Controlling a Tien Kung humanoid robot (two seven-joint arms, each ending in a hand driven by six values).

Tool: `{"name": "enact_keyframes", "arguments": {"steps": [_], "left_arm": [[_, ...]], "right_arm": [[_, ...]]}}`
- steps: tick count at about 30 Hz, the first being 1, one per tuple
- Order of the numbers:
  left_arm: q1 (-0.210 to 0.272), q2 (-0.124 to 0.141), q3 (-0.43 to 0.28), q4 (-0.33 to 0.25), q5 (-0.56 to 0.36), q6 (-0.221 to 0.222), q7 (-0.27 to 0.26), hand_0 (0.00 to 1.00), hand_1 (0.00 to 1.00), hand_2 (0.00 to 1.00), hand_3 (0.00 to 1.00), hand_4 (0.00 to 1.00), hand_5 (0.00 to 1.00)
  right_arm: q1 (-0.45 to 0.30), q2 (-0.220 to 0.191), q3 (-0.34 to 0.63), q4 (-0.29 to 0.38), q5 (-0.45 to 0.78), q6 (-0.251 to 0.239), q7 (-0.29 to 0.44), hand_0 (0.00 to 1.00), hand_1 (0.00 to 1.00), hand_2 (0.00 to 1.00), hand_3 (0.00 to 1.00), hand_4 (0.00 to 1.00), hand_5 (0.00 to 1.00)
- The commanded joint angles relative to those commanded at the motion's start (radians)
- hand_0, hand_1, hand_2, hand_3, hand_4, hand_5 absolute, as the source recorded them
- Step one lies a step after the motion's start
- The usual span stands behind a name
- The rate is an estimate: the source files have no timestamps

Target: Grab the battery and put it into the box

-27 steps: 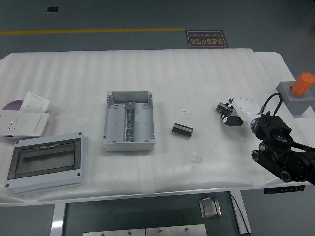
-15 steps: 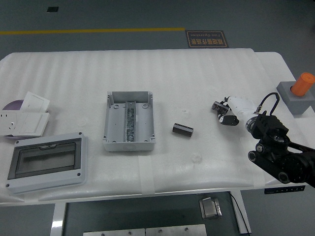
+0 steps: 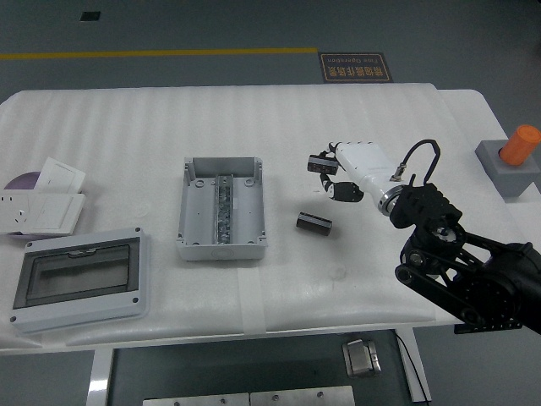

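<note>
A small dark battery [image 3: 314, 223] lies on the white table [image 3: 338, 127], just right of the open grey box [image 3: 221, 208]. The box has a metal rail inside and nothing else that I can see. My right hand [image 3: 331, 175], white with dark fingertips, hangs a little above and right of the battery with another small dark block held between its fingers. Its black arm [image 3: 461, 271] comes in from the lower right. The left arm is out of view.
A grey lid with a clear window [image 3: 78, 280] lies at the front left. White switch plates [image 3: 44, 201] sit at the left edge. A grey block with an orange cylinder [image 3: 512, 161] stands at the right edge.
My right hand has moved left across the table, from near the right edge to just above and right of the battery. The battery and box have not moved.
</note>
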Motion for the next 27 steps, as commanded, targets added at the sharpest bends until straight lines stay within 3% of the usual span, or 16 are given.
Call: {"name": "enact_keyframes", "arguments": {"steps": [4, 13, 14, 19, 20, 27], "left_arm": [[0.0, 0.0, 0.005, 0.001, -0.005, 0.0, -0.001, 0.689, 0.701, 0.565, 0.599, 0.628, 0.447], [0.0, 0.003, 0.015, 0.002, -0.014, 0.003, -0.004, 0.689, 0.702, 0.565, 0.599, 0.631, 0.452], [0.0, 0.003, 0.014, 0.002, -0.013, 0.003, -0.004, 0.687, 0.701, 0.566, 0.599, 0.63, 0.464], [-0.002, 0.004, 0.013, 0.002, -0.011, 0.007, -0.007, 0.687, 0.701, 0.566, 0.599, 0.63, 0.464], [-0.002, 0.004, 0.013, 0.002, -0.012, 0.006, -0.007, 0.687, 0.702, 0.563, 0.6, 0.628, 0.47], [-0.003, 0.005, 0.021, 0.003, -0.023, 0.002, -0.001, 0.687, 0.702, 0.56, 0.599, 0.626, 0.47]], "right_arm": [[0.016, 0.043, -0.057, 0.041, 0.02, -0.011, 0.016, 0.674, 0.587, 0.387, 0.63, 0.274, 0.018], [0.032, 0.134, -0.119, 0.003, 0.025, -0.053, 0.048, 0.677, 0.591, 0.4, 0.639, 0.283, 0.023], [0.032, 0.138, -0.123, -0.001, 0.025, -0.054, 0.048, 0.731, 0.674, 0.677, 0.73, 0.468, 0.305], [0.032, 0.149, -0.139, -0.022, 0.043, -0.041, 0.046, 0.731, 0.674, 0.677, 0.73, 0.468, 0.305], [0.032, 0.15, -0.139, -0.025, 0.045, -0.04, 0.045, 0.897, 0.838, 0.873, 0.998, 0.652, 0.397], [0.029, 0.154, -0.141, -0.045, 0.055, -0.018, 0.041, 0.9, 0.826, 0.846, 0.998, 0.683, 0.422]]}}
